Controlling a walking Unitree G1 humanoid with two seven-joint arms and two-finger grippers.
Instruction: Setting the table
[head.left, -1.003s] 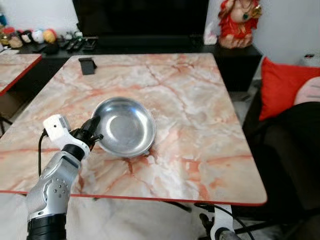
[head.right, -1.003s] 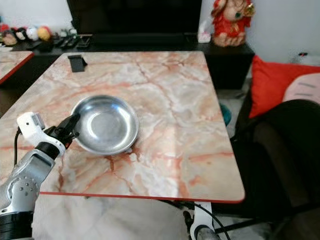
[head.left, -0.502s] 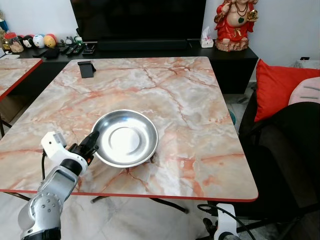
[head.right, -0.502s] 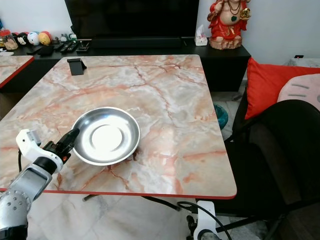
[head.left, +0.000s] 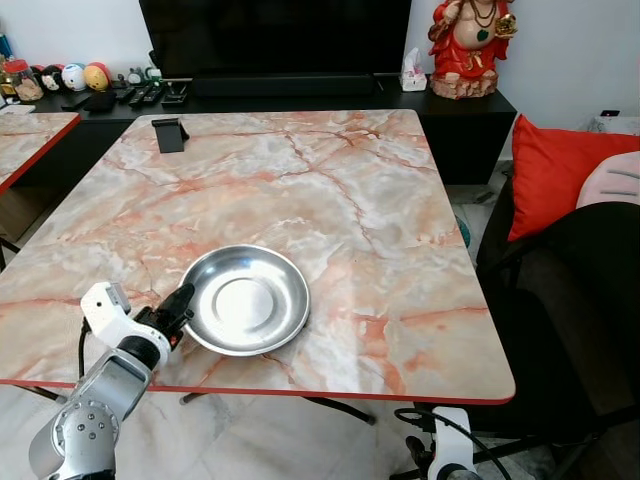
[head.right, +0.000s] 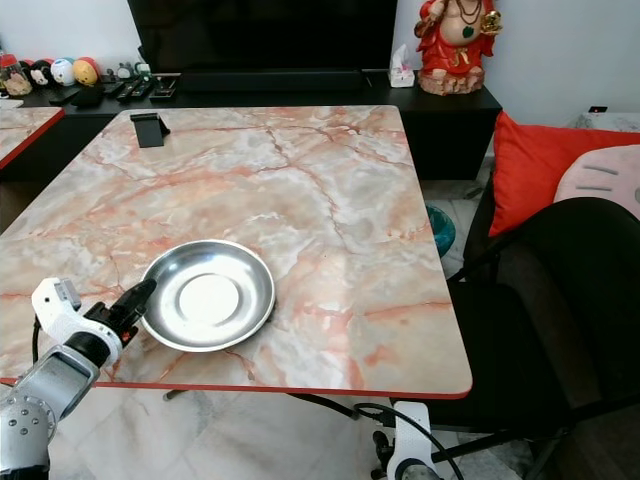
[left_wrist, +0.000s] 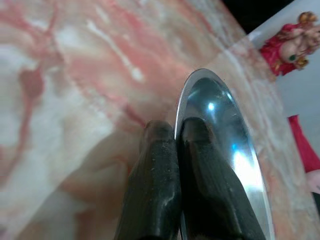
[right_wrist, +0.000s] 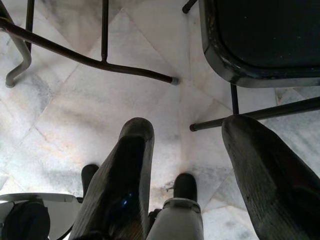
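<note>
You had the left gripper (head.left: 180, 300) closed on the left rim of the steel plate (head.left: 247, 313), one finger above it and one below. The plate lay on the marble table (head.left: 330, 190) near its front edge, toward the front left corner. The right gripper (right_wrist: 187, 145) hung over the floor (right_wrist: 65, 110), fingers apart and empty.

Count, relative to the marble table (head.left: 340, 190): one steel plate (head.left: 245, 300) on it, one black stand (head.left: 169, 134) at its far corner, one red statue (head.left: 471, 45) beyond, one red cushion (head.left: 560, 170) beside.
</note>
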